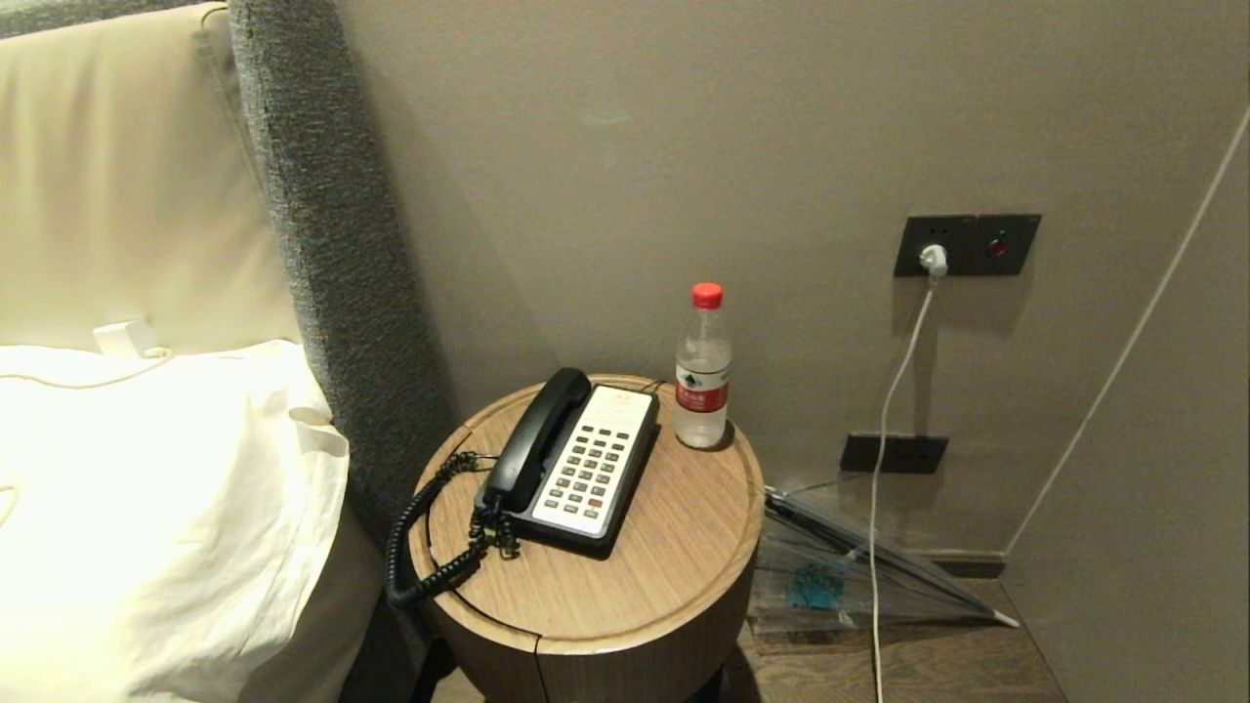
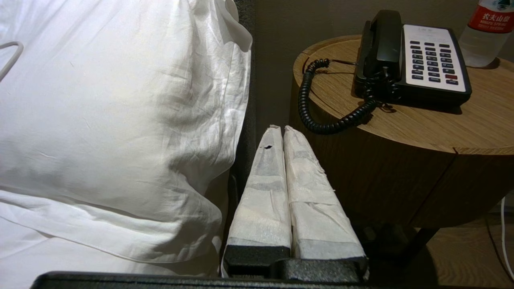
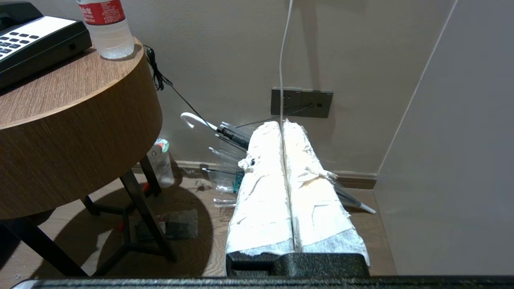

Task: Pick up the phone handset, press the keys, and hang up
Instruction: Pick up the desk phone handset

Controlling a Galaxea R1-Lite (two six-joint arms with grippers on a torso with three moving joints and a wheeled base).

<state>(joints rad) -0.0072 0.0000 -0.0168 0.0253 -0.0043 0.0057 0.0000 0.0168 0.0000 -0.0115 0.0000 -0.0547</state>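
Here, notes by item:
Left gripper (image 2: 283, 129): fingers pressed together, nothing between them; hung low in the gap between the bed pillow (image 2: 120, 120) and the round side table, touching neither.
Right gripper (image 3: 282, 123): fingers likewise closed flat against each other, empty; sat low to the side of the table, toward the wall socket (image 3: 301, 102) and a folded clear umbrella (image 3: 225, 138) on the floor.
Phone handset (image 1: 535, 439): glossy black, long and curved, resting in its cradle along the side of the phone base (image 1: 591, 464) nearest the bed.
Cord: black coiled cord (image 1: 415, 547) looped from the handset's near end over the tabletop (image 1: 664, 547) edge.
Keys: dark buttons in rows on a pale panel.
Water bottle (image 1: 703, 371): red cap, upright just beside the base, near the wall.
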